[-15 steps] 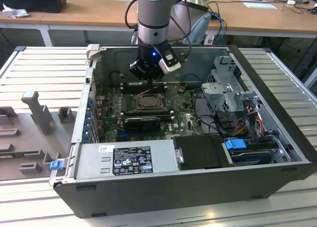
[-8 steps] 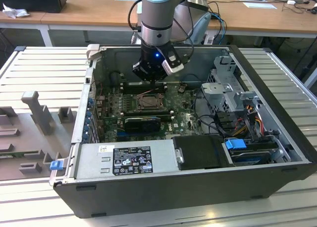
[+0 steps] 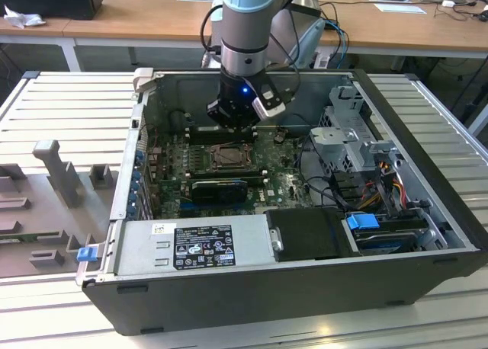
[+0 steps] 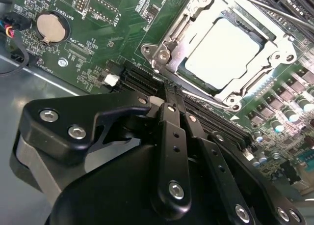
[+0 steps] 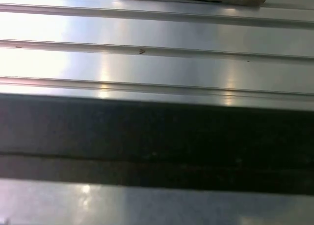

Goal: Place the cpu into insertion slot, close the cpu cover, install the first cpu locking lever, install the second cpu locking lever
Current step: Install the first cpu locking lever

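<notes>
**CPU seated, cover down: locking-lever stage**

**Status.** In the second wrist view the cpu [image 4: 222, 52] lies flat in the insertion slot [image 4: 182, 64] at the upper right of the frame. Its pale metal top shows through the window of the cpu cover [image 4: 234, 95], which rests closed over it. In the exterior view the same socket sits at the centre of the frame, on the green motherboard [image 3: 282, 183] inside the open computer case [image 3: 427, 174].

**End effector.** The gripper [image 4: 164, 95] is at the lower centre of the second wrist view. Its black fingers [image 4: 170, 136] are drawn together with no visible gap, and nothing is held between them. The tip stands just beside the socket's lower-left corner, over the long black memory slots [image 4: 142, 77]. Whether it touches the board cannot be told. In the exterior view the gripper [image 3: 235, 122] hangs just above the socket, in the upper centre of the frame.

**Step in hand (judged).** Placement and cover closing look complete; the work stands at the locking levers. A thin metal rod [image 4: 267, 8] crosses the upper right of the second wrist view and may be one lever; this is not certain.

**Procedure notes.**
- Push on the lever wire only, never on the cover window or chip.
- Sweep the lever down and under its retaining hook in one smooth arc.
- Keep the fingertip clear of the memory slots and the small capacitors [image 4: 289, 114] at right.
- Confirm the cover stays flat; lifting signals misalignment.
</notes>
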Controlling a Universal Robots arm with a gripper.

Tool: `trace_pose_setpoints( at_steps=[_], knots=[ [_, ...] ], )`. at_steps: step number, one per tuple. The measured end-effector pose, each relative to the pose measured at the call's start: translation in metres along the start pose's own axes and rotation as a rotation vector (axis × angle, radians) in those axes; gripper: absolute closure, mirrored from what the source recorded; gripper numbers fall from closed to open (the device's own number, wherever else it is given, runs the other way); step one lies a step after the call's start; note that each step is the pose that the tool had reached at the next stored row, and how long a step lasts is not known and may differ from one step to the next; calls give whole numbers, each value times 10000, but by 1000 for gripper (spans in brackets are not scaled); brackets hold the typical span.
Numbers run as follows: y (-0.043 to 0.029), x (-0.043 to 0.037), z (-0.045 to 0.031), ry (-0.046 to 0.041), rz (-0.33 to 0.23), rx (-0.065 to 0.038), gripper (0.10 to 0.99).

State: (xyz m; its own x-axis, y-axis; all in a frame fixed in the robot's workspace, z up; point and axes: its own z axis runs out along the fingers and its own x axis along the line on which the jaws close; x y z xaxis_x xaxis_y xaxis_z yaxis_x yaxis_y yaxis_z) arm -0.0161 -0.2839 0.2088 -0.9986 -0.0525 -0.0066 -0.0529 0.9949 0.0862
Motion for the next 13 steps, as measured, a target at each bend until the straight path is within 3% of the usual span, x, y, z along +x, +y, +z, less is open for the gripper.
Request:
trace_pose_setpoints(
  at_steps=[7, 13],
  knots=[
    [-3, -2, 31, 1, -1, 14, 980],
    [-4, -2, 43, 9, -1, 146, 980]
  ],
)
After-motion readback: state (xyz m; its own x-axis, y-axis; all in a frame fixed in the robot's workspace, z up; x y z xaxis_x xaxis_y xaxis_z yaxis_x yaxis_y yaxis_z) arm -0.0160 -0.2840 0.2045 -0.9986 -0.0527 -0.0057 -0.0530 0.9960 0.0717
